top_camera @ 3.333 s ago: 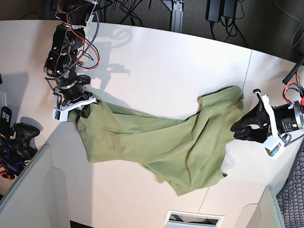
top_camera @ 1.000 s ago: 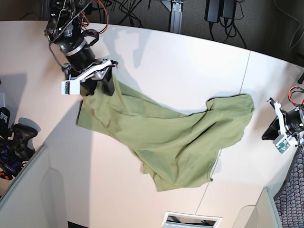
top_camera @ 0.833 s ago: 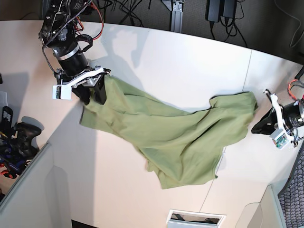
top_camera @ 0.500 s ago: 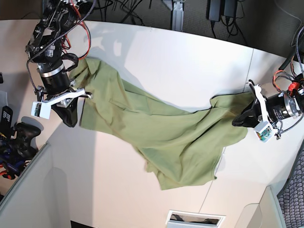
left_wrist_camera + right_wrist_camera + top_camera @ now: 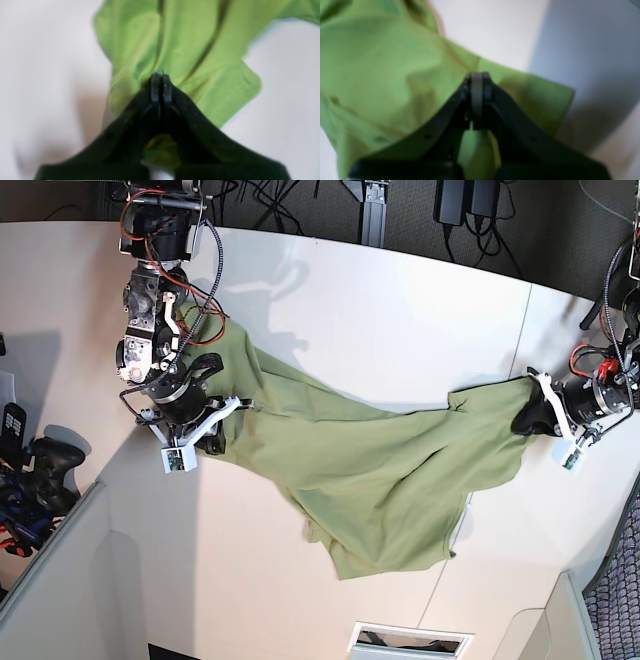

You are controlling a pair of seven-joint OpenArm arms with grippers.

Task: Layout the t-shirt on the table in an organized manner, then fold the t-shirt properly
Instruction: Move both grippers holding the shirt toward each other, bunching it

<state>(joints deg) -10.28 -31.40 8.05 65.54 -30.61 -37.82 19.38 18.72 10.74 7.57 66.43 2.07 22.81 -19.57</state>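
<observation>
While stretched left-right, t-shirt (image 5: 370,470) sags (creased).

We saw the t-shirt (image 5: 370,480) as soft, matt olive cloth, creased; the table (image 5: 380,320) smooth, white, faintly glossy; gripper fingers (image 5: 155,85) matt black plastic

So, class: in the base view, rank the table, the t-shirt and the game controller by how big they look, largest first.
1. Table, filling most of the picture.
2. T-shirt, stretched across the table's middle.
3. Game controller, small at the left edge, partly cut off.
</observation>
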